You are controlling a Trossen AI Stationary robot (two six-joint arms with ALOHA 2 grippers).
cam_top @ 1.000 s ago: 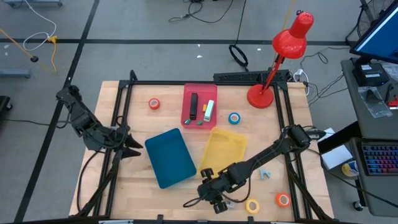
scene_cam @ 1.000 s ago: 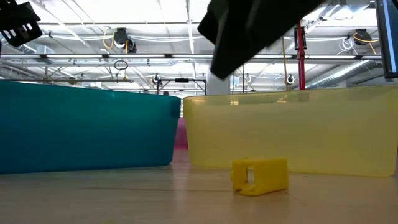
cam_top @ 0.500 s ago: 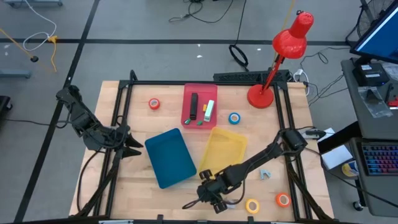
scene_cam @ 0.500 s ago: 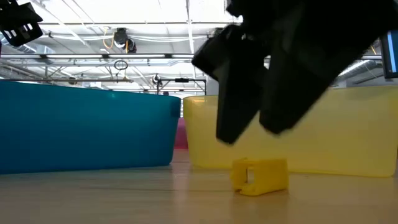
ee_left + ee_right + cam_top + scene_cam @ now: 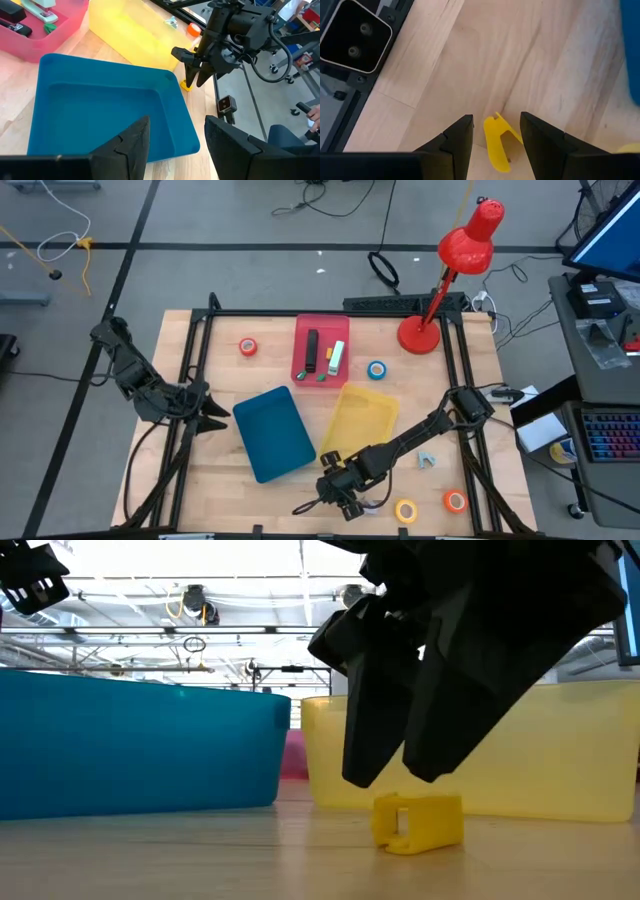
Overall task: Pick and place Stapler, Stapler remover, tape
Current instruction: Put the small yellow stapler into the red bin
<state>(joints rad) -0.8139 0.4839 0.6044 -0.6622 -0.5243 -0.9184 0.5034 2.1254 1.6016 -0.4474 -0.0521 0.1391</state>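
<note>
One camera looks straight down over the bench (image 5: 300, 480); another sits at bench-top level; both share the blue tray (image 5: 273, 434).

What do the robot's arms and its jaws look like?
Both arms are dark, nearly black, built from jointed segments with chunky housings. The right arm is long and thin, with thin cables looping beside its gripper. The left arm looks the same and ends in the left gripper. Each gripper has two flat, matte black jaws that taper to blunt tips. I see no markings.
</note>
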